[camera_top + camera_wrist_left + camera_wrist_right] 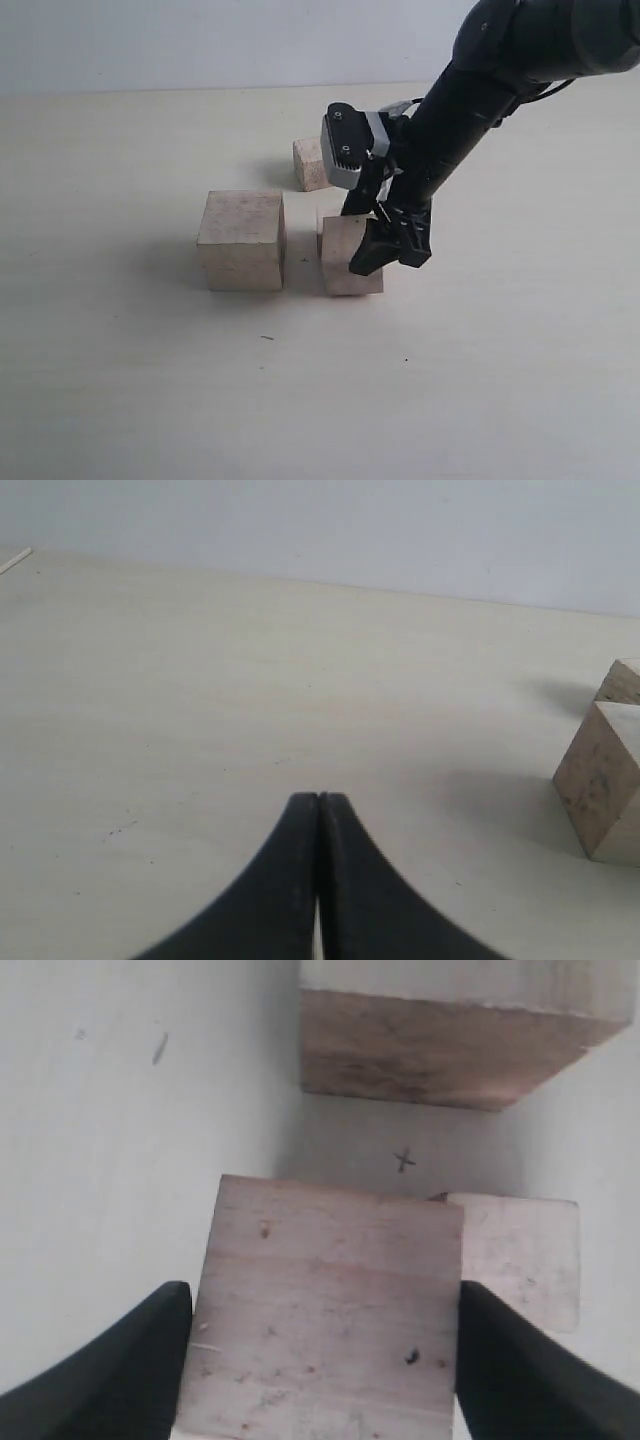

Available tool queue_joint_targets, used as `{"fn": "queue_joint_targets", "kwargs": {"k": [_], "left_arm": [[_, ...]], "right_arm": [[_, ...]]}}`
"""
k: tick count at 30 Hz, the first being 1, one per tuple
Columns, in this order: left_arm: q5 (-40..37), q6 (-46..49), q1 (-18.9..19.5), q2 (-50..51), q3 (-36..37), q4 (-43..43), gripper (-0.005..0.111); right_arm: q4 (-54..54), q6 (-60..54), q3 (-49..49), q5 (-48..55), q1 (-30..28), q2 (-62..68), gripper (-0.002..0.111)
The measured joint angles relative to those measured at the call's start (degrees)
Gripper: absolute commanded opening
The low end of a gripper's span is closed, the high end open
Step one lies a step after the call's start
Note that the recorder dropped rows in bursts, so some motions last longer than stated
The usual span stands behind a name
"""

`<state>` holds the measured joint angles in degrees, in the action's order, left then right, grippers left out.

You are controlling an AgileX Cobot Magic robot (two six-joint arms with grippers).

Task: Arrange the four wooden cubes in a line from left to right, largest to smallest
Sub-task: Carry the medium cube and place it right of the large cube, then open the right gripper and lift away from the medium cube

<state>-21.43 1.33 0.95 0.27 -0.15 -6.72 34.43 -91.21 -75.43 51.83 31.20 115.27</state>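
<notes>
The largest wooden cube (pixel 240 240) (pixel 450 1045) stands on the table. Just to its right sits a medium cube (pixel 345 262) (pixel 325 1300). My right gripper (pixel 375 235) (pixel 322 1305) is shut on the medium cube, one black finger flat against each side. A smaller cube (pixel 520 1260) rests right behind it, only a sliver (pixel 323 215) showing in the exterior view. Another small cube (pixel 311 163) lies further back. My left gripper (pixel 318 802) hangs over bare table, shut and empty, with the largest cube (pixel 605 780) off to one side.
The pale table (pixel 120 360) carries a few dark specks and a small cross mark (pixel 403 1160) between the cubes. A light wall (pixel 200 40) bounds the far edge. A further cube's edge (pixel 622 680) peeks out behind the largest cube in the left wrist view.
</notes>
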Motion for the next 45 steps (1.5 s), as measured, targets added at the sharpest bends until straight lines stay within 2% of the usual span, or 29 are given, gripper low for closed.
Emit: {"fn": "queue_joint_targets", "kwargs": {"k": [7,18,45], "left_arm": [[0.0,0.0,0.0,0.0,0.0,0.0,0.000],[0.0,0.0,0.0,0.0,0.0,0.0,0.000],[0.0,0.0,0.0,0.0,0.0,0.0,0.000]], "right_arm": [[6.6,-12.5,0.0,-4.7,0.0,1.7,0.000],[13.2,-15.1,0.0,-5.0,0.0,2.1,0.000],[18.6,-17.6,0.0,-6.5,0.0,5.1,0.000]]}}
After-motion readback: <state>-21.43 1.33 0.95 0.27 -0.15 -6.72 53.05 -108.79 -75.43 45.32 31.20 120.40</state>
